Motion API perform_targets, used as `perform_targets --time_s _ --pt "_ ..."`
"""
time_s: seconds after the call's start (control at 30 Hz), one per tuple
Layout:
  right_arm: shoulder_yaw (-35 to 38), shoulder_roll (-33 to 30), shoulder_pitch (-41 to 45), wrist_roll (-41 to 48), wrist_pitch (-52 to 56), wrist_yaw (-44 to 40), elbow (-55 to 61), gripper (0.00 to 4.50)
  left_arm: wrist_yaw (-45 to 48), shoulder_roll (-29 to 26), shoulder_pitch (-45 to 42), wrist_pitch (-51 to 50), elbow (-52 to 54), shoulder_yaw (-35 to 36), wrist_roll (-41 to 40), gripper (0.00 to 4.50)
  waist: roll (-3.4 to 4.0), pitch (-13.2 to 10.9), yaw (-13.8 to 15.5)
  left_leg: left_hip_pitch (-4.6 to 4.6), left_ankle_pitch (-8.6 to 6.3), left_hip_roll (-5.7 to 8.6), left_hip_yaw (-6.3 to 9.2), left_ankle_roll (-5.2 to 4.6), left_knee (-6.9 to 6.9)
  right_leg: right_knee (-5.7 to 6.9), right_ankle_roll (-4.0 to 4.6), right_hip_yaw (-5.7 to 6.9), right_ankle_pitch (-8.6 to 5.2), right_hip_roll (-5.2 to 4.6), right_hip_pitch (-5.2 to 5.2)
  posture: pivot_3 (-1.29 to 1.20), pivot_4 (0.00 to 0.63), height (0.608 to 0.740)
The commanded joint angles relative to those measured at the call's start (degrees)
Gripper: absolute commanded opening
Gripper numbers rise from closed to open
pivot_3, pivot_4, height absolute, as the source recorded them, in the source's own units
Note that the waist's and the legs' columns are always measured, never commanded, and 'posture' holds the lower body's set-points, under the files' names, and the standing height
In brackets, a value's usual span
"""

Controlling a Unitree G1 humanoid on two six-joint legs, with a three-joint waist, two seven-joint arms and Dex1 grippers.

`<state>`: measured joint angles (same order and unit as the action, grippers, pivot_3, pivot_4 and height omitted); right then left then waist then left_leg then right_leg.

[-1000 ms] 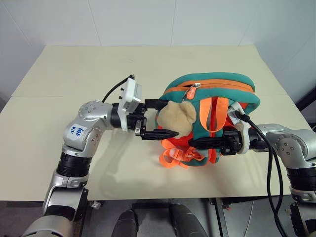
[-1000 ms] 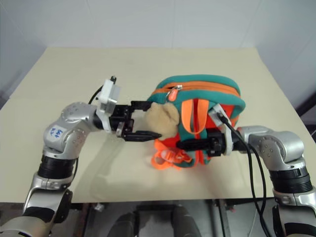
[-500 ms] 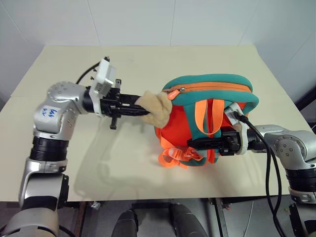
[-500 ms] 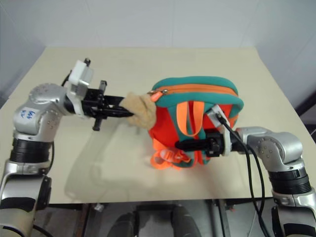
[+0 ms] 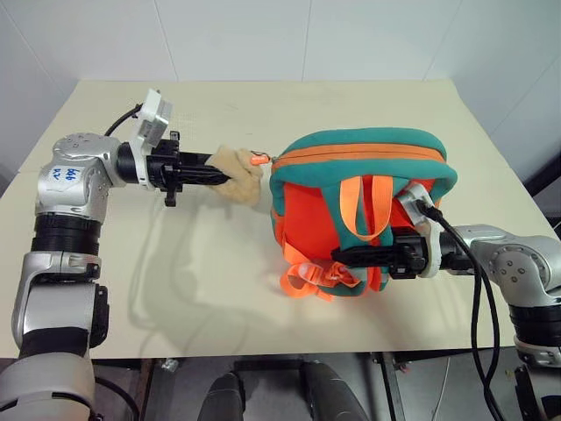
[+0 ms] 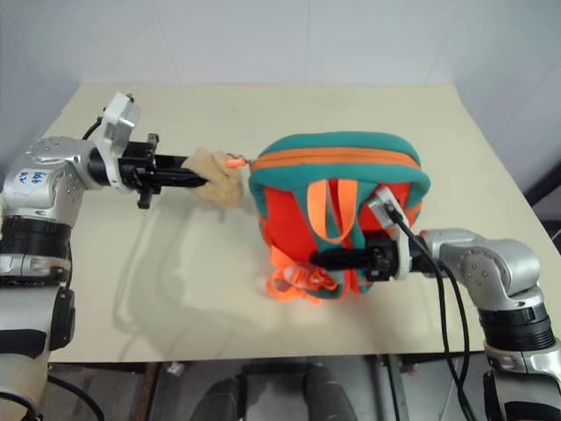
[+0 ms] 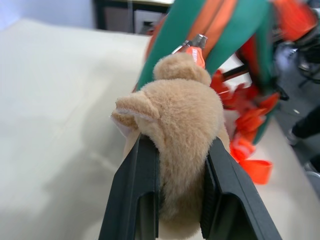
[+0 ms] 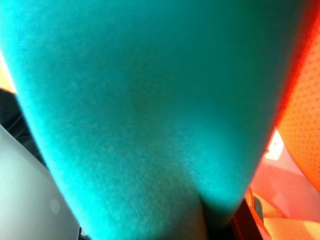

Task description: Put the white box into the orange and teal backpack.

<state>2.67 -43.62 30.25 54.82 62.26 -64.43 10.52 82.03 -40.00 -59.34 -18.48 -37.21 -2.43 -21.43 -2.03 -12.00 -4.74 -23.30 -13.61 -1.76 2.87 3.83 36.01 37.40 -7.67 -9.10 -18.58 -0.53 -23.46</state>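
The plush charm (image 7: 172, 145), pinched by the left gripper (image 7: 175, 175), is best drawn steadily toward 9 o'clock while the orange and teal backpack (image 5: 359, 210) is anchored by the right gripper (image 5: 346, 256), clamped on a strap.

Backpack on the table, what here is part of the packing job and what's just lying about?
Part of the job:
- orange and teal backpack
- tan plush charm, clamped in the left pincer
- right pincer, shut at the backpack's strap side

Just there:
- table
- black cable on the right arm
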Motion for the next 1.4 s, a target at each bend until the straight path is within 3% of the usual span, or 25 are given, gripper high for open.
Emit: perform_targets --time_s 0.03,0.17,0.3,0.4,0.53,0.6,0.77,1.0,1.17,1.4 --pt "2.3 -0.2 -0.7 1.6 0.6 1.2 1.5 0.00 -2.8 3.0 2.0 10.1 -8.5 -3.1 7.3 0.61 0.00 0.0 0.1 -0.02 0.00 0.00 0.01 0.00 0.00 -0.01 0.00 0.01 0.00 0.00 0.00 0.00 0.150 0.740" --pt "2.5 -0.2 -0.6 2.3 0.8 1.8 1.7 0.00 -9.2 10.2 3.8 20.0 -17.7 -2.9 10.7 0.61 -0.01 0.0 0.1 -0.04 0.00 0.00 0.01 0.00 0.04 0.01 -0.01 0.00 0.01 -0.01 -0.02 0.00 0.150 0.740" --pt "2.5 0.3 -0.9 3.1 0.8 2.6 2.3 0.00 -9.9 13.5 5.5 24.5 -20.8 -3.7 12.9 0.61 -0.01 0.0 0.4 -0.05 0.00 0.00 0.02 0.00 0.04 0.01 -0.03 0.00 0.02 -0.01 -0.02 0.00 0.150 0.740" --pt "2.1 1.0 -2.6 1.1 -2.2 3.5 3.5 0.00 -7.4 15.0 9.4 25.1 -16.2 -4.0 11.7 0.61 -0.02 0.1 0.5 0.01 0.00 0.02 0.02 0.00 0.05 0.02 -0.05 -0.01 0.03 -0.01 0.06 0.00 0.150 0.740" --pt "0.6 -0.3 -4.7 -4.0 -6.5 4.0 4.8 0.00 -5.8 13.1 13.2 22.6 -9.1 -2.7 10.6 0.61 -0.03 0.1 0.9 0.03 0.00 0.02 0.02 0.00 0.07 0.01 -0.06 -0.01 0.04 -0.02 0.10 0.00 0.150 0.740" --pt "1.5 -0.7 -5.7 -5.3 -8.5 4.3 5.7 0.69 -4.3 11.2 15.2 21.2 -4.1 -1.5 9.2 0.61 -0.02 0.1 0.9 0.03 0.00 0.02 0.02 0.00 0.07 0.01 -0.06 -0.02 0.04 -0.02 0.09 0.00 0.150 0.740" --pt "6.9 -1.5 -9.7 -6.9 -14.4 5.2 9.0 2.16 -5.5 6.2 20.9 13.6 11.9 2.3 4.6 2.15 -0.03 0.1 0.3 0.00 0.00 -0.03 0.03 0.00 -0.06 0.02 -0.02 -0.01 0.01 0.00 0.01 0.00 0.150 0.740" --pt "14.7 -8.9 -19.9 -14.0 -25.1 1.3 10.5 4.40 -7.5 -0.5 33.5 3.0 32.9 6.6 -1.7 4.32 -0.03 0.1 0.3 0.01 -0.02 -0.03 -0.01 0.01 -0.06 -0.01 -0.02 -0.03 -0.02 -0.04 0.04 0.00 0.150 0.740" --pt "21.0 -10.3 -29.5 -15.9 -29.6 -1.8 9.2 4.49 -9.5 -0.7 38.4 7.0 34.2 10.3 -2.6 4.45 -0.06 0.0 0.9 0.05 -0.01 -0.02 -0.01 0.00 0.04 -0.03 -0.01 -0.02 -0.03 -0.03 0.11 0.00 0.150 0.740" --pt "24.3 -9.8 -30.2 -22.7 -42.7 -1.3 3.3 4.49 -7.5 -2.4 45.1 7.3 39.1 14.2 -6.8 4.45 -0.07 0.0 0.7 0.13 0.00 -0.02 -0.28 -0.03 0.05 -0.25 -0.02 -0.29 -0.01 -0.03 0.16 0.00 0.150 0.740"
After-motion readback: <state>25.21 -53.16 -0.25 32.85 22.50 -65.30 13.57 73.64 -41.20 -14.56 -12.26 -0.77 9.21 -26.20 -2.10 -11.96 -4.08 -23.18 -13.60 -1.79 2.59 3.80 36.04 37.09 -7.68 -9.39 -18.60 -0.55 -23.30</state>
